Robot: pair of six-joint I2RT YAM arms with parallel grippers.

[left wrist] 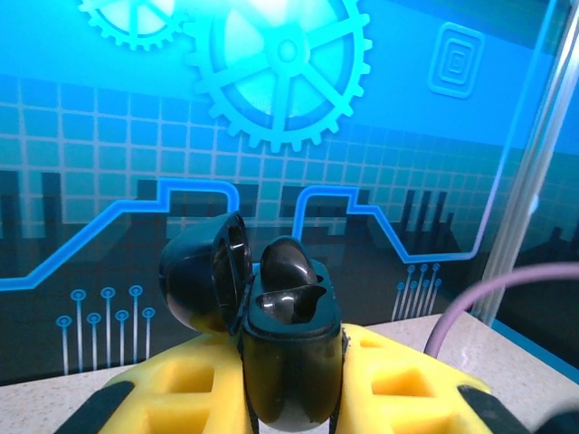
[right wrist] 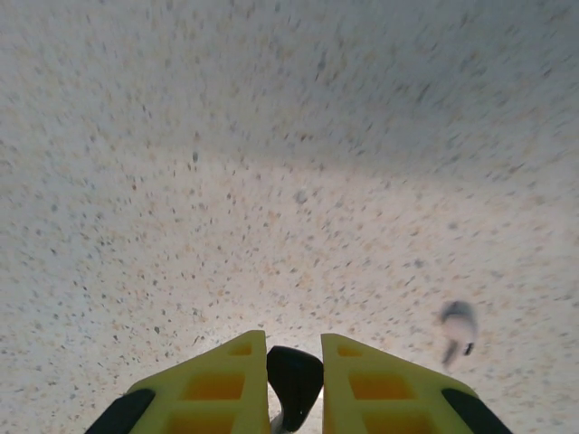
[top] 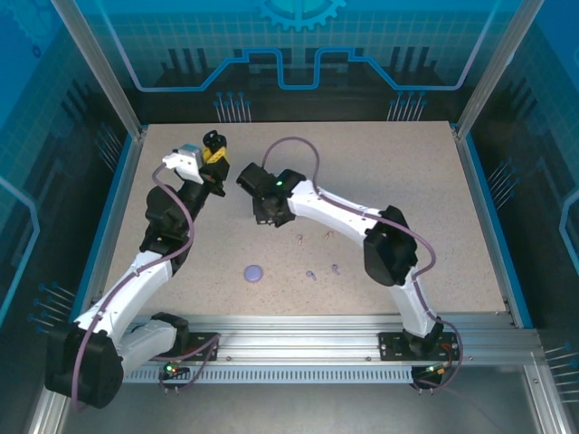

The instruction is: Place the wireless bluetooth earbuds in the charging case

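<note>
My left gripper (top: 214,152) is raised near the back left of the table, shut on a black charging case (left wrist: 288,384). The case stands upright between the yellow fingers (left wrist: 172,398) with its lid (left wrist: 201,271) swung open to the left. One black earbud (left wrist: 288,264) sits in it, beside a bare socket. My right gripper (top: 263,215) is low over the table, shut on a second black earbud (right wrist: 295,380). Two pinkish earbuds (top: 299,240) and two lilac earbuds (top: 311,275) lie loose on the table in front of it.
A round lilac case (top: 253,272) lies closed on the speckled table (top: 407,181) near the front. A pale blurred earbud (right wrist: 457,324) lies to the right of my right fingers. A purple cable (left wrist: 507,294) arcs beside the left gripper. Blue walls enclose the table.
</note>
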